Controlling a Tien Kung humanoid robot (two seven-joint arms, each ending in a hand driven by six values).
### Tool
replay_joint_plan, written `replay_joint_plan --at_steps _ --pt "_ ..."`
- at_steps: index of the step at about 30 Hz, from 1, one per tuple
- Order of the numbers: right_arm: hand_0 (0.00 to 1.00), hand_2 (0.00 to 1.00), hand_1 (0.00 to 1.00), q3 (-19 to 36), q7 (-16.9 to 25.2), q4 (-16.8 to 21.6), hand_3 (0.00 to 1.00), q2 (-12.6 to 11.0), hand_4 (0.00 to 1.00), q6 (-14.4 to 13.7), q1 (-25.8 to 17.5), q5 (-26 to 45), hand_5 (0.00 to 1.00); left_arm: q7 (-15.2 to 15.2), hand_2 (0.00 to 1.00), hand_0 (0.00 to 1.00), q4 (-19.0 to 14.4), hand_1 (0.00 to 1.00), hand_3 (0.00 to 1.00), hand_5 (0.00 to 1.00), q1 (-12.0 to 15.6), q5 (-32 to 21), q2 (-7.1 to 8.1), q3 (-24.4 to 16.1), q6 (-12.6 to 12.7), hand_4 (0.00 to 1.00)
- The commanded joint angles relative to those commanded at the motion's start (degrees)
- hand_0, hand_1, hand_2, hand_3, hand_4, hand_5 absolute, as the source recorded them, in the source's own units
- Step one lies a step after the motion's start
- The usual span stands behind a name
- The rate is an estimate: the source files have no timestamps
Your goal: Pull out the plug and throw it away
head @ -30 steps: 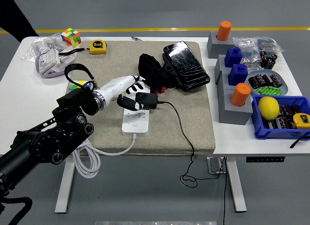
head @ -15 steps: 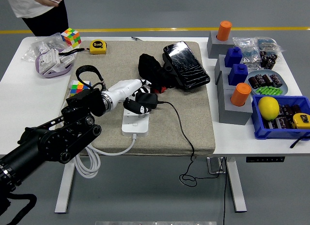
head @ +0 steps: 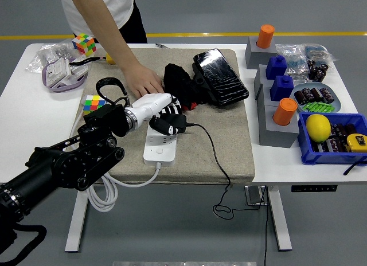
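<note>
Ideally, with the left hand (head: 163, 108) clamped on the black plug (head: 171, 124) seated at the far end of the white power strip (head: 160, 147), pull straight up, clear of the person's hand (head: 141, 81) just beyond.

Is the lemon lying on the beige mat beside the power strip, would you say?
No, the lemon sits in the blue bin at the table's right, off the mat.

We see a white desk (head: 34, 125) under a beige mat (head: 218, 145), a white power strip (head: 160, 147) with a black plug (head: 171, 125) and black cord (head: 215, 157). Our left hand (head: 153, 105) is white on a black arm. A multicoloured cube (head: 84, 43), yellow lemon (head: 317, 127), blue bin (head: 327, 156) and orange cylinders (head: 265, 35) add colour.
</note>
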Motion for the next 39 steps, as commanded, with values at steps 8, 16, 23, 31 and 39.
replay_joint_plan --at_steps 8,16,23,31,39 --pt "0.569 0.668 0.645 0.30 0.01 -0.03 0.560 0.09 0.959 0.05 -0.04 -0.02 0.448 -0.24 0.409 0.389 0.69 0.430 0.499 0.002 -0.40 0.23 0.07 0.25 -0.23 0.629" --pt "0.569 0.668 0.645 0.71 0.00 -0.03 0.560 0.22 0.959 0.08 -0.12 -0.11 0.448 -2.73 0.396 0.346 -0.43 0.394 0.488 0.002 -0.36 1.60 0.51 0.01 1.34 0.629" --pt "0.569 0.668 0.646 0.76 0.07 0.02 0.561 0.33 0.959 0.04 -0.17 -0.07 0.448 -3.85 0.394 0.348 -4.00 0.395 0.490 0.002 0.00 3.69 0.90 -0.64 2.11 0.636" --pt "0.569 0.669 0.645 0.56 0.07 0.02 0.560 0.29 0.959 0.09 -0.10 0.02 0.448 -4.82 0.393 0.350 -9.05 0.393 0.491 0.002 -0.23 0.27 -0.19 2.65 3.87 0.647" --pt "0.569 0.668 0.645 0.51 0.03 -0.01 0.560 0.29 0.959 0.10 0.08 0.10 0.448 -5.83 0.404 0.369 -4.09 0.411 0.509 0.002 -1.27 -3.68 -2.78 8.40 5.08 0.677"
